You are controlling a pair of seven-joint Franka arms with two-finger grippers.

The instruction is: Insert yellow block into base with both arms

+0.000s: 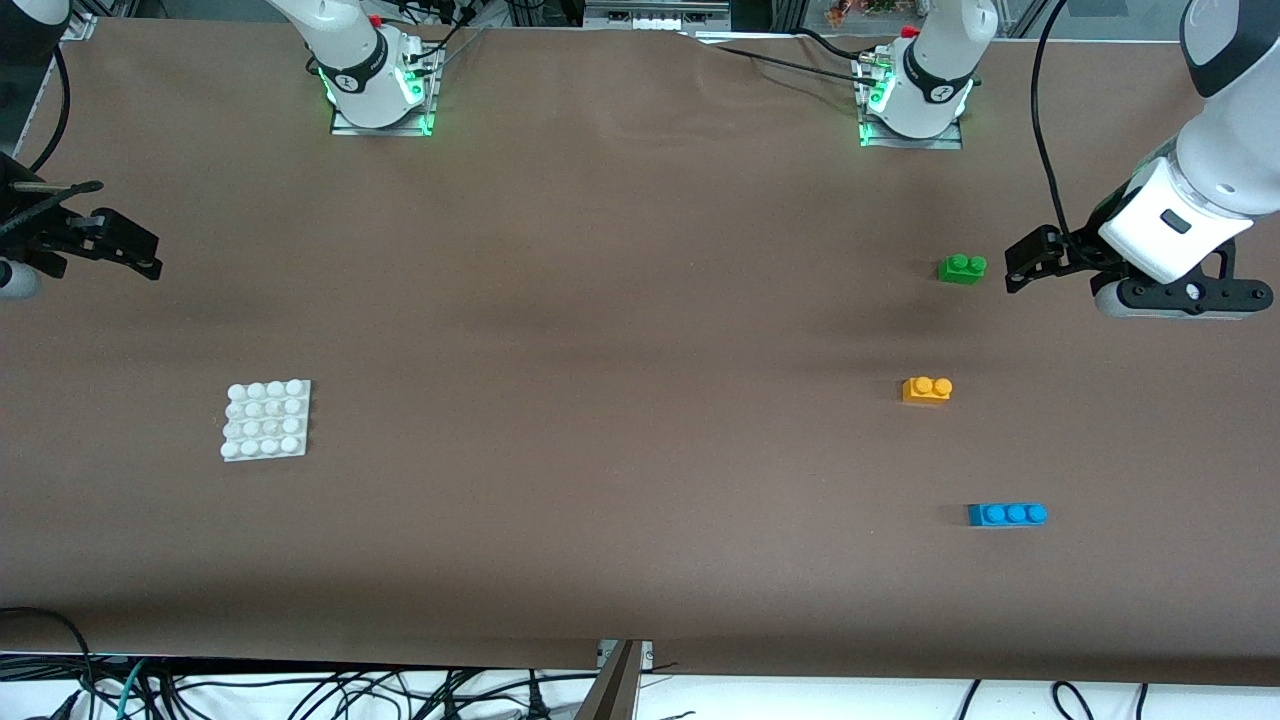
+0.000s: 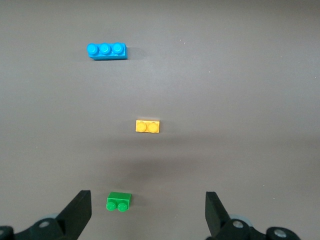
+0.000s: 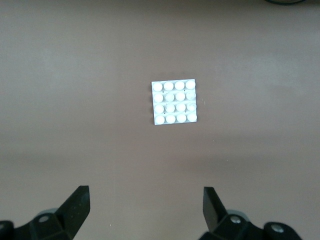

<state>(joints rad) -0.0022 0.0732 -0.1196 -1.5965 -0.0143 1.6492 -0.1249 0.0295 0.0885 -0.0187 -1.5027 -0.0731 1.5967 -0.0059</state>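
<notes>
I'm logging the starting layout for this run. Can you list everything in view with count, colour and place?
yellow block: one, orange-yellow, toward the left arm's end of the table.
green brick: one, green, farther from the front camera than the yellow block.
blue brick: one, blue, nearer than the yellow block.
base: one, white, toward the right arm's end.
left gripper: black, jaws open, beside the green brick.
right gripper: black, jaws open, waiting at the table's edge.
</notes>
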